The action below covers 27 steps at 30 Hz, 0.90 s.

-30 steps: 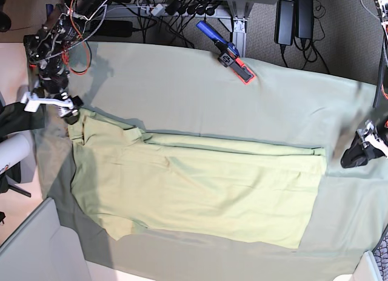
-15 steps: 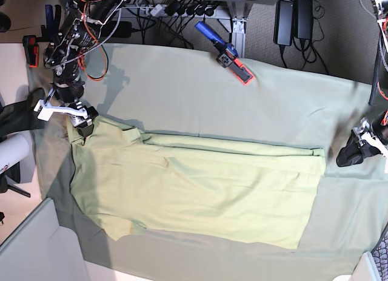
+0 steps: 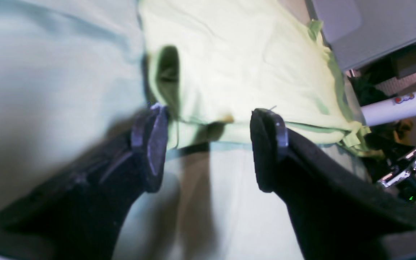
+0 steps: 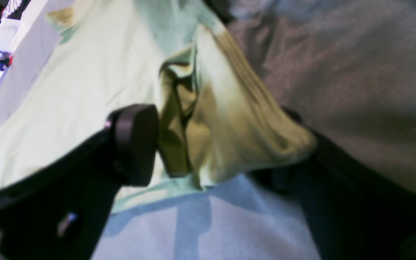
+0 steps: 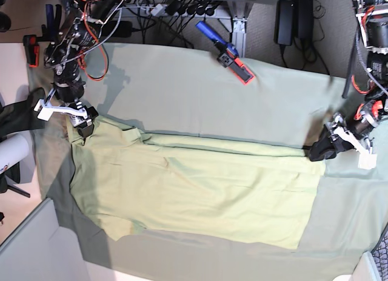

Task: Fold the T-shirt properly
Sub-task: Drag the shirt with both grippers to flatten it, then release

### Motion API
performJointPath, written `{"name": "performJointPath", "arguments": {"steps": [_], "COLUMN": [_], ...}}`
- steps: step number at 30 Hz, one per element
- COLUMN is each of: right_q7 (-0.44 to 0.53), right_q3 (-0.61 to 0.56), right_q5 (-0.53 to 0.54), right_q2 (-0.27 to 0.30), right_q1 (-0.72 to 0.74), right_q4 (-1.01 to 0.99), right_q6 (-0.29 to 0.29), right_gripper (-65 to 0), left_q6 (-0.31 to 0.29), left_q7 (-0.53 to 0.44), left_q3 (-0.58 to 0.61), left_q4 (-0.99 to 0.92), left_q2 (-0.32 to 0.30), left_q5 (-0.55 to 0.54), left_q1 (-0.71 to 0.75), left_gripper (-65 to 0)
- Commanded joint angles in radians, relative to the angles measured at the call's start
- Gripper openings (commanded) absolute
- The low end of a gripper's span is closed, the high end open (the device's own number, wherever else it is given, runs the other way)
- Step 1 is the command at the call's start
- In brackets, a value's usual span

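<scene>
A: Left wrist view first. What are you seeing?

B: The left gripper (image 3: pixel 208 148) is standing with its jaws wide apart, nothing between them. Its tips are hanging just over the near edge of the T-shirt (image 3: pixel 237 65), which is lying flat on the grey-green cloth (image 3: pixel 49 72). View is blurred.

A: Touching the hem?

B: Can't tell. The shirt is stretching away from the jaws; a white tube (image 3: pixel 399 106) is showing beyond it at the right.

A: Right wrist view?

B: The right gripper (image 4: pixel 226 151) is also gaping. A bunched corner of the T-shirt (image 4: pixel 85 83) is sitting between the jaws, one dark pad (image 4: pixel 135 144) just beside the folds. The other jaw is lying under or behind the bunch. Not pinching it, as far as I can see.

A: And the base view?

B: The T-shirt (image 5: pixel 200 187) is lying spread lengthwise across the cloth (image 5: pixel 182 87) covering the bench. The right gripper (image 5: pixel 83 124) is sitting at the shirt's upper left corner, the left gripper (image 5: pixel 319 151) at its upper right corner. A blue and red tool (image 5: pixel 225 52) is resting on the cloth's far edge, well apart from the shirt.
</scene>
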Motion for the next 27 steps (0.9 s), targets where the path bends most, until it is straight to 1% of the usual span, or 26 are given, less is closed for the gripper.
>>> {"name": "performJointPath", "arguments": {"steps": [1, 4, 8, 11, 13, 15, 17, 18, 19, 21, 22, 23, 24, 25, 26, 27], "right_q7": [-0.045, -0.047, -0.049, -0.049, -0.049, -0.048, -0.048, -0.048, -0.048, -0.048, -0.048, -0.048, -0.048, -0.048, -0.048, -0.048], "right_q3": [-0.005, -0.005, -0.005, -0.005, -0.005, -0.005, -0.005, -0.005, -0.005, -0.005, -0.005, -0.005, -0.005, -0.005, -0.005, -0.005], "right_q5": [0.004, 0.004, 0.004, 0.004, 0.004, 0.004, 0.004, 0.004, 0.004, 0.005, 0.005, 0.006, 0.012, 0.020, 0.032, 0.037], "right_q2": [0.000, 0.000, 0.000, 0.000, 0.000, 0.000, 0.000, 0.000, 0.000, 0.000, 0.000, 0.000, 0.000, 0.000, 0.000, 0.000], "right_q1": [0.003, 0.002, 0.002, 0.002, 0.002, 0.002, 0.002, 0.002, 0.002, 0.002, 0.003, 0.003, 0.003, 0.003, 0.002, 0.002], "right_q4": [0.005, 0.005, 0.005, 0.005, 0.005, 0.005, 0.005, 0.005, 0.005, 0.005, 0.005, 0.005, 0.005, 0.005, 0.005, 0.005], "right_q6": [0.026, 0.026, 0.026, 0.026, 0.026, 0.026, 0.026, 0.026, 0.026, 0.026, 0.026, 0.026, 0.026, 0.026, 0.026, 0.026], "right_gripper": [-20.7, -20.7, -20.7, -20.8, -20.8, -20.9, -20.9, -20.9, -20.9, -21.0, -22.4, -26.8, -33.9, -42.6, -52.2, -61.3], "left_q6": [0.009, 0.013, 0.018, 0.059, 0.062, 0.062, 0.061, 0.062, 0.062, 0.062, 0.061, 0.061, 0.061, 0.061, 0.056, 0.035], "left_q7": [-0.038, -0.084, -0.084, -0.085, -0.086, -0.089, -0.116, -0.137, -0.153, -0.164, -0.164, -0.164, -0.164, -0.164, -0.164, -0.164], "left_q3": [0.009, 0.036, 0.042, 0.042, 0.043, 0.043, 0.043, 0.043, 0.043, 0.043, 0.043, 0.043, 0.043, 0.043, 0.043, 0.043], "left_q4": [0.006, -0.015, -0.032, -0.034, -0.034, -0.034, -0.034, -0.034, -0.034, -0.034, -0.034, -0.034, -0.034, -0.034, -0.034, -0.034], "left_q2": [-0.005, 0.005, 0.004, 0.005, 0.005, 0.005, 0.005, 0.007, 0.008, 0.014, 0.019, 0.025, 0.032, 0.038, 0.043, 0.045], "left_q5": [0.008, 0.051, 0.062, 0.087, 0.117, 0.126, 0.148, 0.170, 0.189, 0.211, 0.222, 0.230, 0.235, 0.242, 0.246, 0.246], "left_q1": [-0.029, -0.054, -0.090, -0.096, -0.095, -0.095, -0.095, -0.095, -0.095, -0.096, -0.096, -0.095, -0.095, -0.096, -0.096, -0.095], "left_gripper": [-25.9, -25.9, -25.9, -25.9, -25.9, -25.9, -26.1, -28.0, -32.7, -46.4, -52.1, -57.1, -61.4, -64.8, -65.0, -65.0]}}
